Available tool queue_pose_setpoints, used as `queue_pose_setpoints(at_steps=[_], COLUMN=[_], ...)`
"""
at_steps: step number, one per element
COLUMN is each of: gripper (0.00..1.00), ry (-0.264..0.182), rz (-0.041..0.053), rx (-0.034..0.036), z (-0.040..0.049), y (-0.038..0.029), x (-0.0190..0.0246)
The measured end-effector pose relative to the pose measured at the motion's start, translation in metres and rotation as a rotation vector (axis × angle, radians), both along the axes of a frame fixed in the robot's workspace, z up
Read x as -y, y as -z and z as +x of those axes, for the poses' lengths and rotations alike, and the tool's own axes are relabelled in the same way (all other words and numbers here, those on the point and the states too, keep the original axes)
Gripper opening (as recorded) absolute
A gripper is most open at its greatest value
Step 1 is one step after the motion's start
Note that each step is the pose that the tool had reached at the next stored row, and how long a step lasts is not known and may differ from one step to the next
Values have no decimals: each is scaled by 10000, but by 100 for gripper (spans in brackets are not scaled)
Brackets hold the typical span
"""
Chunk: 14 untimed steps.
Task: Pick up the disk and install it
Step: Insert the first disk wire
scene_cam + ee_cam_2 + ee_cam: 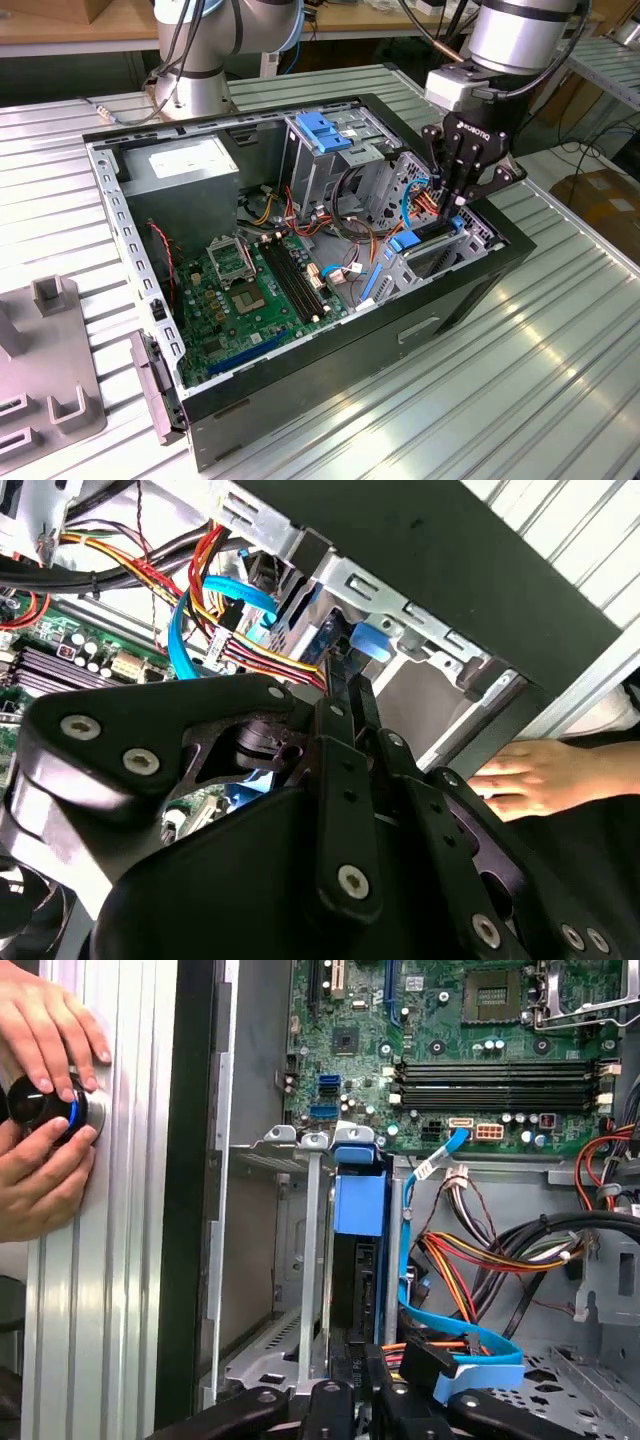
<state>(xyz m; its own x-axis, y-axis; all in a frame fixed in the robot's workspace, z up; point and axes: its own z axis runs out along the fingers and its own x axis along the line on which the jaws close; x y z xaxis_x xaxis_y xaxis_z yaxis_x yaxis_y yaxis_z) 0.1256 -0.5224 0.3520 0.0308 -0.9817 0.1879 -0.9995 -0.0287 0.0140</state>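
Disk [358, 1200] in narrow jaws, upright in case bay [312, 1260] on ribbed metal table [520, 380].

Silver arm [525, 35], black hand [452, 200] (silver screws [352, 880])

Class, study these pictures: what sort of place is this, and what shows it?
Probably a robotics lab or workshop: an open computer case lies on a ribbed metal table, a robot arm's gripper reaches into it, and a cardboard box sits nearby.
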Motion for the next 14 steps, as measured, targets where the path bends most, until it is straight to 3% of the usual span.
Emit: queue_pose_setpoints(at_steps=[1,14], gripper=[16,16], ry=[36,121], rz=[29,42], rx=[0,0], z=[-40,-56], y=[15,16], x=[0,0])
